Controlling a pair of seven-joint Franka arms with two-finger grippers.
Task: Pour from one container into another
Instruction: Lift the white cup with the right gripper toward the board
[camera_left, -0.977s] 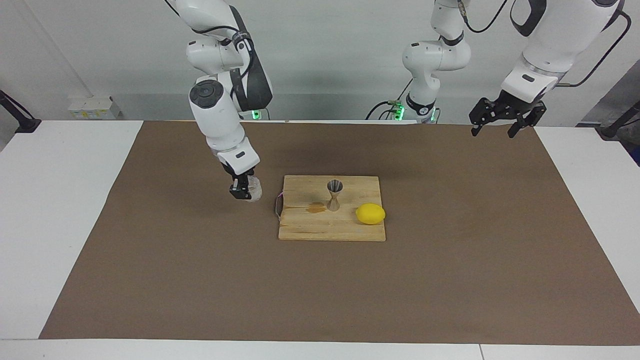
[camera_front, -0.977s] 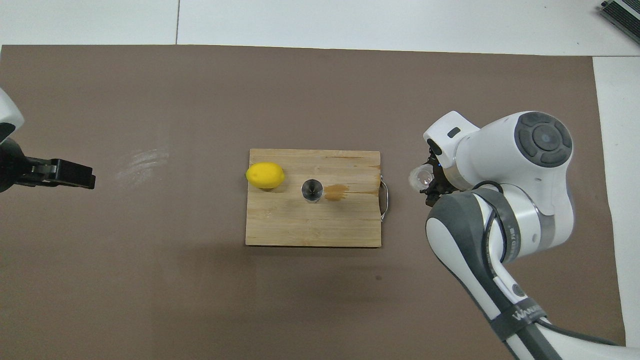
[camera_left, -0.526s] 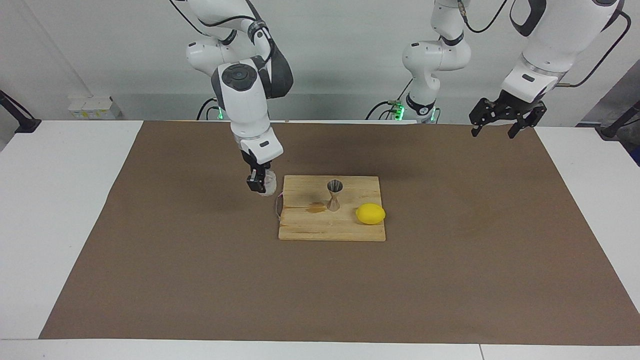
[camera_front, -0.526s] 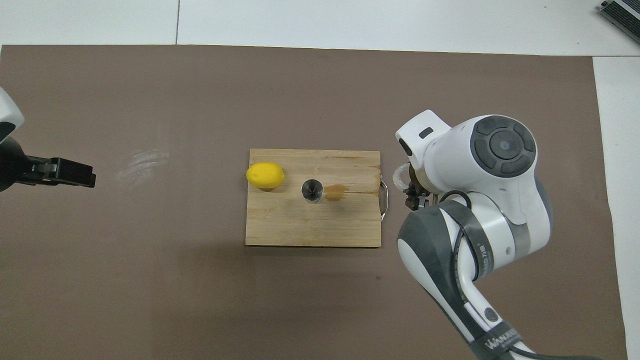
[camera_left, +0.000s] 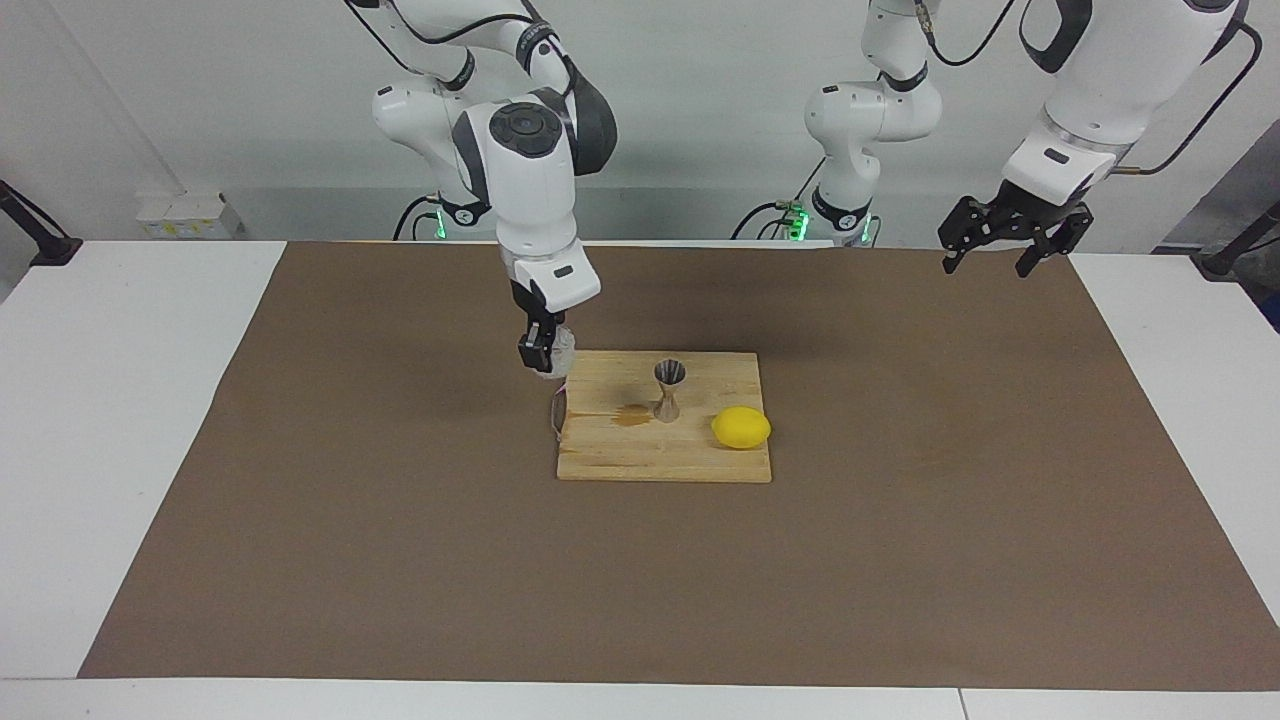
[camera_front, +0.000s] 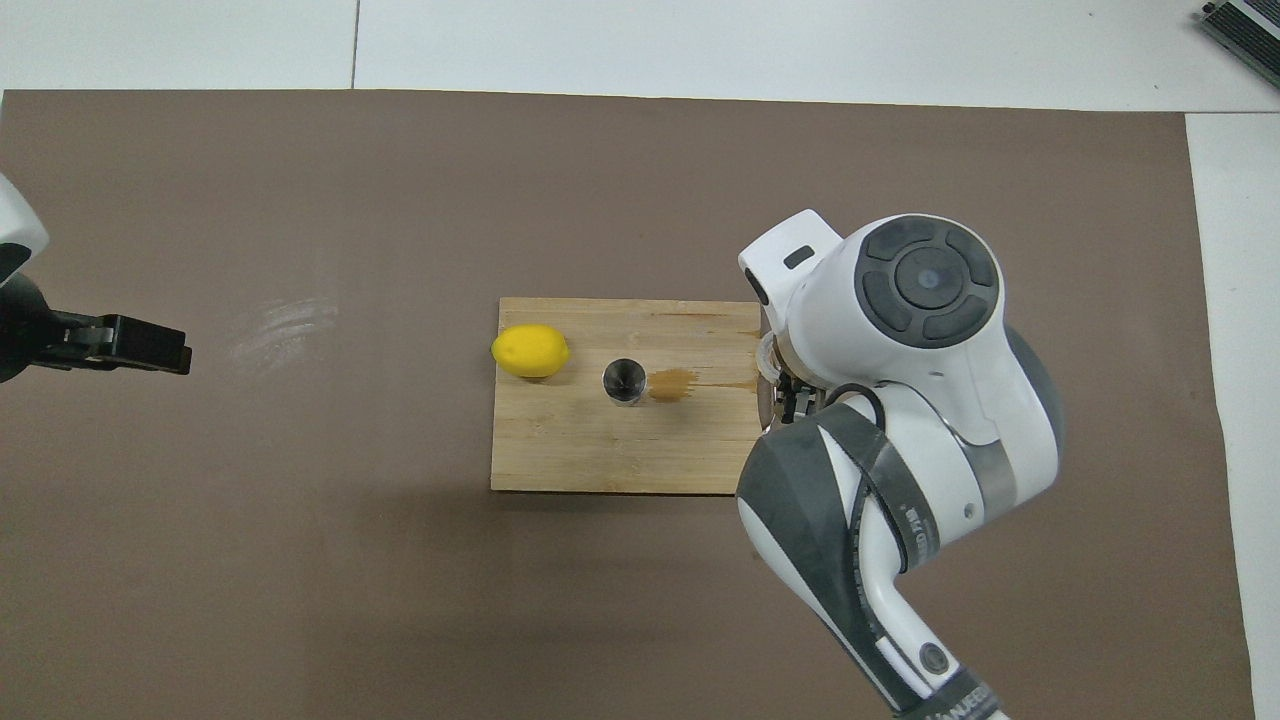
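The glass cup (camera_left: 562, 350) is clamped in the right claw (camera_left: 545, 357) over the board's (camera_left: 660, 455) edge, ready for the jigger (camera_left: 668, 389); the left claw (camera_left: 1005, 247) waits, spread empty.

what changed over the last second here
The right gripper, shut on the glass cup, carried it up and toward the cutting board, now over the board's handle end. The jigger, lemon and waiting left gripper stayed put.
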